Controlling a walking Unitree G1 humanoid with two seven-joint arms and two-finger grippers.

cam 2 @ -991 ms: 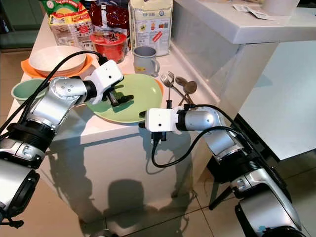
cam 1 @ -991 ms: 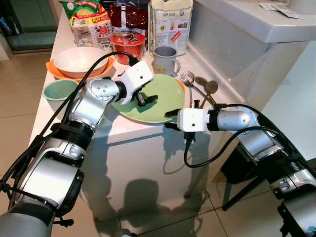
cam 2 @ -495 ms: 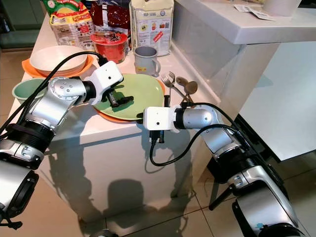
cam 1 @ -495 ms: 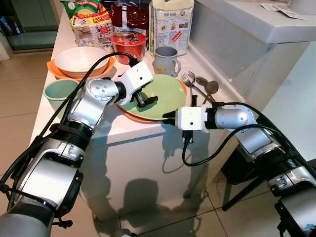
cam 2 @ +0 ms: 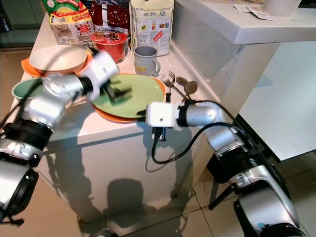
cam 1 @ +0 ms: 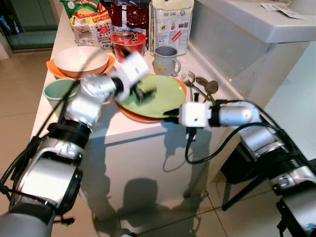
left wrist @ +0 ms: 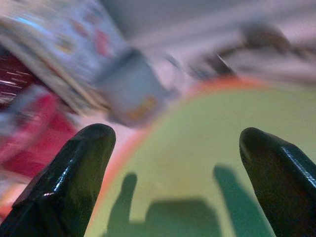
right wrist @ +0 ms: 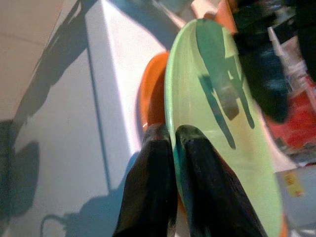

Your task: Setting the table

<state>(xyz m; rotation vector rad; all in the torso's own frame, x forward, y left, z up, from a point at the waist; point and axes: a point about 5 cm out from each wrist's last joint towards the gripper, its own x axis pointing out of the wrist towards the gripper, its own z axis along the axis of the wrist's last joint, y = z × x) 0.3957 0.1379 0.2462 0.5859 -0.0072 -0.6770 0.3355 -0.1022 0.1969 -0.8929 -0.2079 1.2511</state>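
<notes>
the green plate (cam 1: 160, 94) lies on top of an orange plate (cam 1: 134, 114) near the front edge of the white tabletop (cam 1: 123, 129), the orange rim showing beneath it along the near side. the right tool (right wrist: 174, 143) has its two black fingers pressed narrow on the near rim of the green plate, one finger above and one below the rim, as the right wrist view shows; from the head views its white wrist block sits just at the front edge of the tabletop. the left tool (left wrist: 175, 163) hovers over the left part of the green plate with its fingers spread wide and nothing between them, their shadows falling on the green surface; the left arm is blurred in the head views. behind the plates stands a grey mug (cam 1: 165, 59), and to its left a red cup (cam 1: 127, 43) with food packets (cam 1: 89, 19) and a tall white bag (cam 1: 170, 22) at the back. further left, a white bowl (cam 1: 80, 60) rests on another orange plate (cam 1: 54, 71), and a small pale green bowl (cam 1: 55, 90) sits just in front of them. to the right of the green plate lie forks (cam 1: 186, 79) and spoons (cam 1: 208, 86) close together on the tabletop, near the wall.
</notes>
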